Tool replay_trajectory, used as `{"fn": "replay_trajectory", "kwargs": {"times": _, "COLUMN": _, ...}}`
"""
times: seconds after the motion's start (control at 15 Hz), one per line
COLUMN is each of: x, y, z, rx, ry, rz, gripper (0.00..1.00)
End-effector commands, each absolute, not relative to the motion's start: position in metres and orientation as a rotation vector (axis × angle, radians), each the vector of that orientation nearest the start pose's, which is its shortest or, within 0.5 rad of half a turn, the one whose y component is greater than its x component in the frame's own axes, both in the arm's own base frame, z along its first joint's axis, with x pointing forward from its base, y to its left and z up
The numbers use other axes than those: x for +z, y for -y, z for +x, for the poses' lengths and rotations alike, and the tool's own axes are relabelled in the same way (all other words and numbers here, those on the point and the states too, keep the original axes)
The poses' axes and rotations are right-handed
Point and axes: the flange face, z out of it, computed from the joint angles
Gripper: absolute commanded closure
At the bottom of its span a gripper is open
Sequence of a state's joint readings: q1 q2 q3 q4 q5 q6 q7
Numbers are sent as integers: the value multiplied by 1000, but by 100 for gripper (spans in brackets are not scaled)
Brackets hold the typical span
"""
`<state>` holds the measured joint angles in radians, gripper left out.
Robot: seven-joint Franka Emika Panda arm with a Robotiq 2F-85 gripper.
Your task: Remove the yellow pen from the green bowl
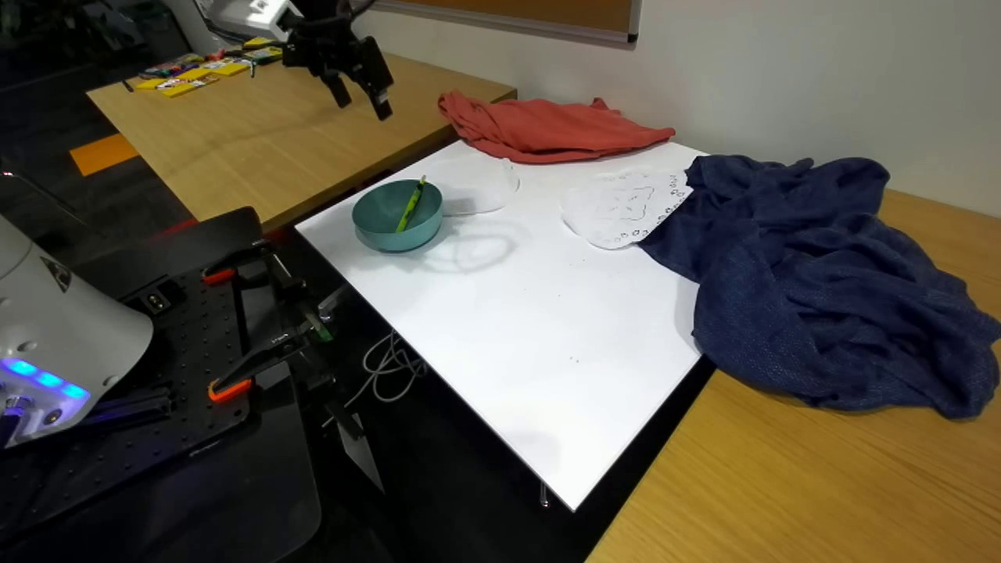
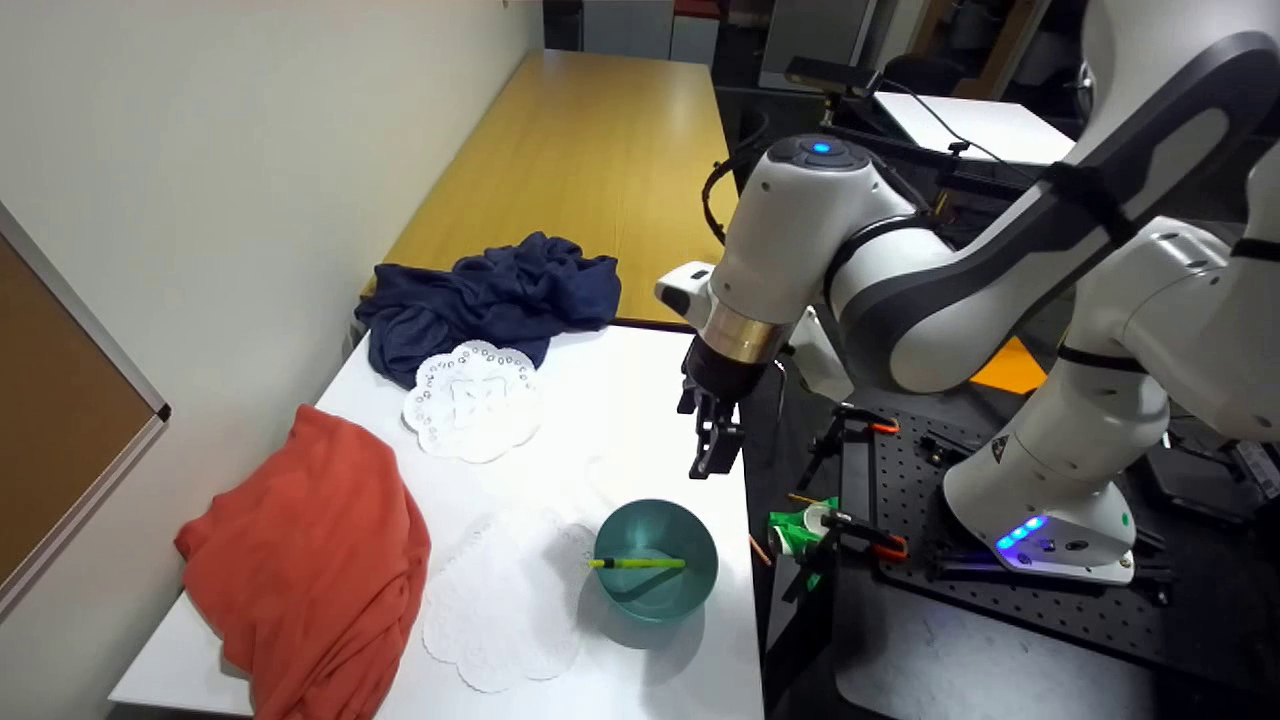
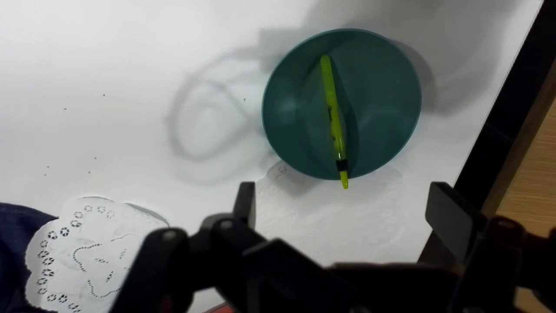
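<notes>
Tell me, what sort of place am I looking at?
Probably a robotics lab, or an office area used as one: a robot arm stands on a black perforated plate beside a white table, and a brown framed board is on the wall.

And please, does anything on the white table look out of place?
Yes: the yellow pen leans in the green bowl with one end sticking out, which seems an odd place for a pen.
</notes>
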<state>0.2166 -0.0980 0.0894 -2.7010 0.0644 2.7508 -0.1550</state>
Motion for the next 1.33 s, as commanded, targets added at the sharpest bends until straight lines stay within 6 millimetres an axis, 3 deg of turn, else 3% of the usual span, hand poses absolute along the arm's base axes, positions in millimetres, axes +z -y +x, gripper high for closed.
{"fn": "replay_trajectory", "kwargs": {"times": 0.0, "x": 239, "y": -142, "z": 429, "rx": -195, "ry": 678, "rz": -3041, "gripper": 0}}
{"fn": "replay_trajectory", "kwargs": {"times": 0.53, "x": 167, "y": -168, "z": 463, "rx": -47, "ry": 730, "rz": -3021, "gripper": 0}}
{"fn": "replay_trajectory", "kwargs": {"times": 0.67, "x": 164, "y": -176, "z": 459, "rx": 3, "ry": 723, "rz": -3009, "gripper": 0}}
{"fn": "replay_trajectory", "kwargs": {"times": 0.73, "x": 166, "y": -167, "z": 455, "rx": -11, "ry": 754, "rz": -3016, "gripper": 0}}
{"fn": "replay_trajectory", "kwargs": {"times": 1.27, "x": 149, "y": -176, "z": 453, "rx": 3, "ry": 792, "rz": -3007, "gripper": 0}}
